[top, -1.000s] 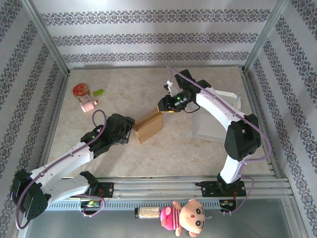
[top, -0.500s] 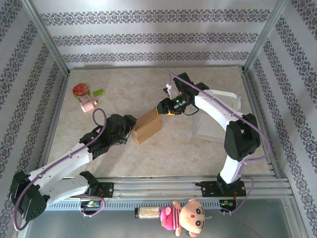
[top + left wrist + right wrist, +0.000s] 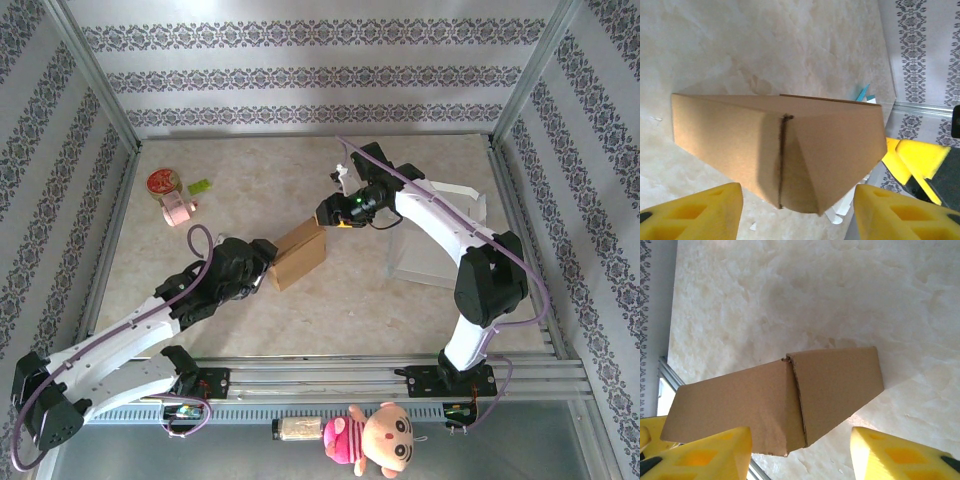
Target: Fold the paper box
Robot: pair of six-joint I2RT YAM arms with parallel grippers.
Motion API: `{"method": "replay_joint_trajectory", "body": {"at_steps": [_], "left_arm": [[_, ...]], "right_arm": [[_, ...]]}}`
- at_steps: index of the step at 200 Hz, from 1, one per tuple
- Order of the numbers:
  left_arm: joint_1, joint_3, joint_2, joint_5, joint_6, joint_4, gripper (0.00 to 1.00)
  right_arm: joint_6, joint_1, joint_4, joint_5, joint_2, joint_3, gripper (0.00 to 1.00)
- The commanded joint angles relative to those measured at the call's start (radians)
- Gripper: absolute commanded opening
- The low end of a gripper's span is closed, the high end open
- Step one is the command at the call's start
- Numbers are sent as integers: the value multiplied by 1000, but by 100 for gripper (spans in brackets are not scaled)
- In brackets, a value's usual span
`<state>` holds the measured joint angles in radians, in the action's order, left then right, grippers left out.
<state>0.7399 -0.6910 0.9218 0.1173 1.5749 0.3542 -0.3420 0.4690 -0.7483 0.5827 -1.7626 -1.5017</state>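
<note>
Beige marbled tabletop [image 3: 250, 190] holds the brown cardboard box [image 3: 299, 254] at its middle. My left gripper [image 3: 260, 260] at its near-left end and right gripper [image 3: 330, 215] at its far-right end both gape, gripping nothing.

Paper box [image 3: 299, 254] mid-table, between left fingers [image 3: 690, 212] near-side, right fingers [image 3: 900, 455] far-side.
</note>
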Motion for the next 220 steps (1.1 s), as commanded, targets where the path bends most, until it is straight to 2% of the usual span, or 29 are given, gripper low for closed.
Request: {"method": "replay_joint_trajectory", "body": {"at_steps": [1,23,46,95,124,142,188,220], "left_arm": [[16,45,-14,17,33,52,55],[16,120,-37,18,94,47,42],[16,193,-63,24,117,7,39],[16,246,-62,18,120,-10,42],[15,181,-108,81,-13,-23,56],[14,117,-131,122,-94,8,59],[12,88,-129,107,-49,54,57],[12,142,-136,101,-3,36,44]], "right_arm": [[13,5,-6,-50,-17,38,50],[27,6,-3,-69,-26,62,48],[33,7,8,-91,-31,91,46],[20,8,-8,-85,-23,65,45],[-30,12,14,-9,29,2,49],[-42,20,11,-3,38,-27,52],[-28,26,-13,-6,-3,-34,51],[-6,43,-23,-16,-16,9,50]]}}
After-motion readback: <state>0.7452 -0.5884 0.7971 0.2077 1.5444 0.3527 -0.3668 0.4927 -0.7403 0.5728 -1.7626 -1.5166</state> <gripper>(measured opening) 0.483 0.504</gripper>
